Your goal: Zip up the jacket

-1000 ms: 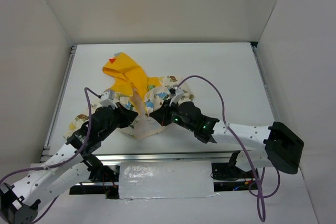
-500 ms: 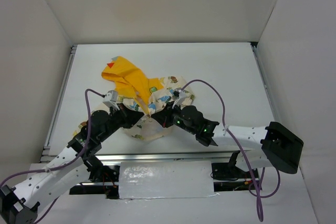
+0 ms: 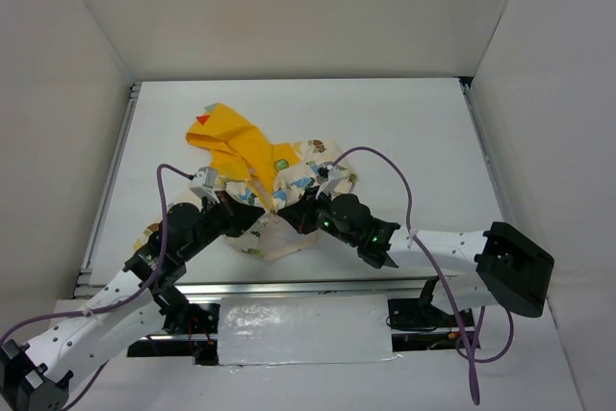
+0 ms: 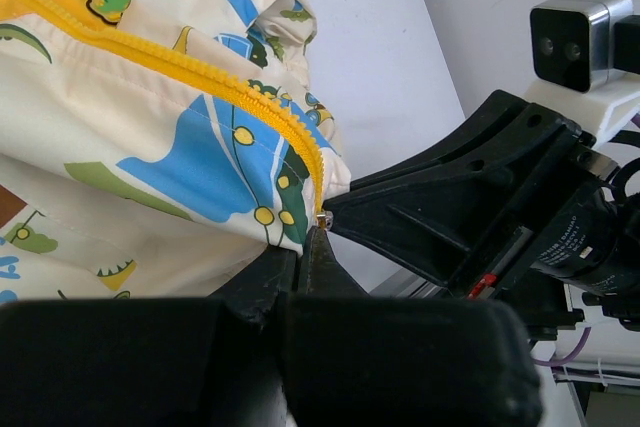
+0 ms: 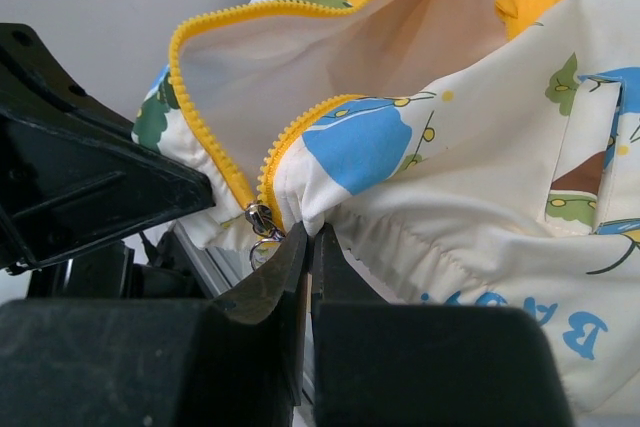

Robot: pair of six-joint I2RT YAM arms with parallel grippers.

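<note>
The cream jacket (image 3: 289,175) with blue-green prints and a yellow hood (image 3: 231,137) lies on the table, its hem lifted toward the arms. My left gripper (image 3: 258,214) is shut on the hem of one front panel at the bottom end of its yellow zipper (image 4: 300,147). My right gripper (image 3: 289,214) is shut on the hem of the other panel (image 5: 330,197), right beside the metal zipper slider (image 5: 258,219). The two grippers nearly touch. The front is open above the slider, showing the pale lining (image 5: 330,47).
The white table (image 3: 414,132) ends at a metal rail at its near edge (image 3: 308,288). White walls enclose the left, back and right. Purple cables (image 3: 385,156) loop over both arms. The right arm's wrist camera (image 4: 575,42) shows in the left wrist view.
The left gripper moved slightly closer to the right one, carrying the hem; the hood shifted a little left. Little has moved in the last half second.
</note>
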